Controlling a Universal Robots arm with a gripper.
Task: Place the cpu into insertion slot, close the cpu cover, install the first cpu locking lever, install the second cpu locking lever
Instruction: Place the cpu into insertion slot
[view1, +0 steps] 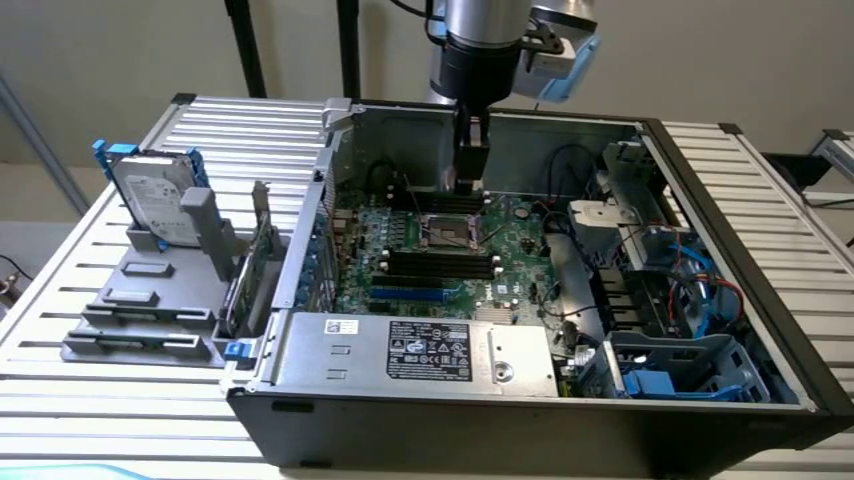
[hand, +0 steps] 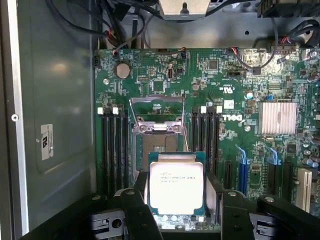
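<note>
CPU (hand: 176, 187) sits clamped in the end effector (hand: 177, 202), dark fingers (hand: 136, 205) pressed on two opposite edges, printed lid facing the wrist camera. Chip is in the air, not seated. It hangs over the motherboard (hand: 225, 100), close to the insertion slot (hand: 159, 146) and overlapping the slot's near edge in the wrist view.

Insertion slot is open and bare. The cpu cover (hand: 155, 126) is flipped up on its far side. One thin locking lever (hand: 185, 132) runs along the slot's edge, close to the chip's corner.

In the exterior view the end effector (view1: 467, 182) hangs inside the computer case (view1: 747, 300), right above the socket area.

Risks, as judged from here:
- Chip looks roughly square to the slot, but a small offset or twist would land a corner on the metal rim and damage the contacts.
- Corner mark and notches are too small to read; wrong orientation would block seating.
- Lever and raised cover crowd the descent; a finger could catch either.
- Memory slots (hand: 112, 145) flank the socket closely, leaving little room for spreading fingers.
</note>
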